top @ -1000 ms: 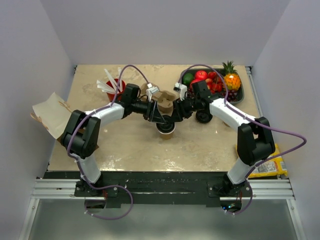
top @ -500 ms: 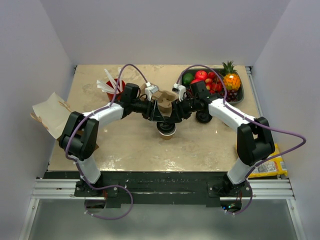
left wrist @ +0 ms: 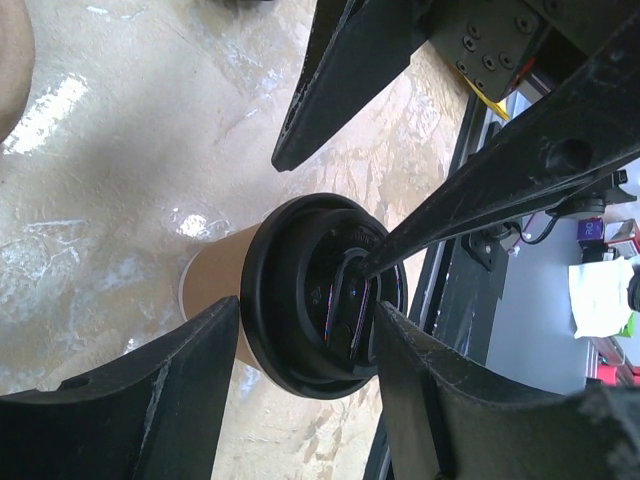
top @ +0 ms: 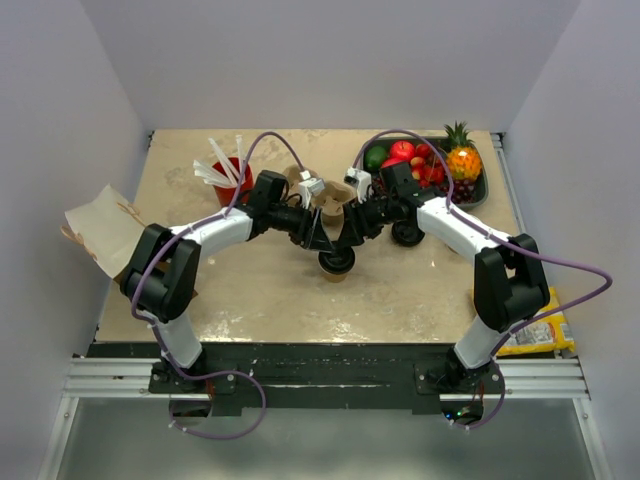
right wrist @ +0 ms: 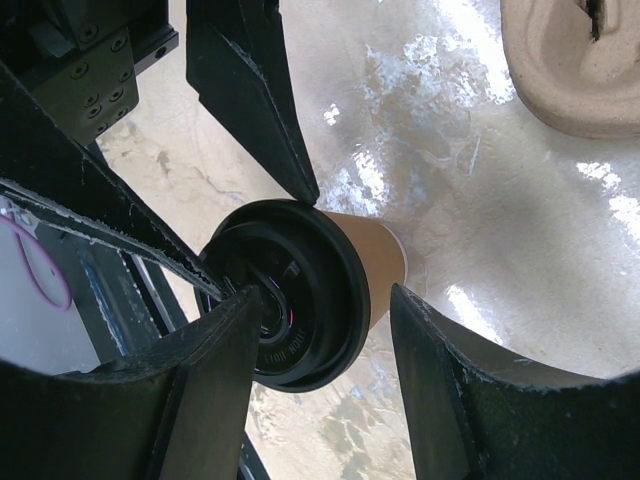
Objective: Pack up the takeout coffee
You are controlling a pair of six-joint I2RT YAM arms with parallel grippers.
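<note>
— What moved?
— Both wrists crept in. My left gripper (left wrist: 305,312) slid closer over the coffee (top: 336,262), and my right gripper (right wrist: 325,300) nudged in from the opposite side. The coffee itself hardly budged.
— Where is it?
— Upright on the table (top: 260,290), with its lid (left wrist: 290,345) on.
— Got hold of it?
— No. Both pairs of jaws stand about half open, straddling the lid from opposite sides, and each has one tip reaching over its middle. As far as I can judge, nothing is pinched.
— Meaning?
— I'd say I'm lining up a grip or seating the lid, so packing hasn't begun. The carrier (top: 330,206) sits just beyond the coffee.
</note>
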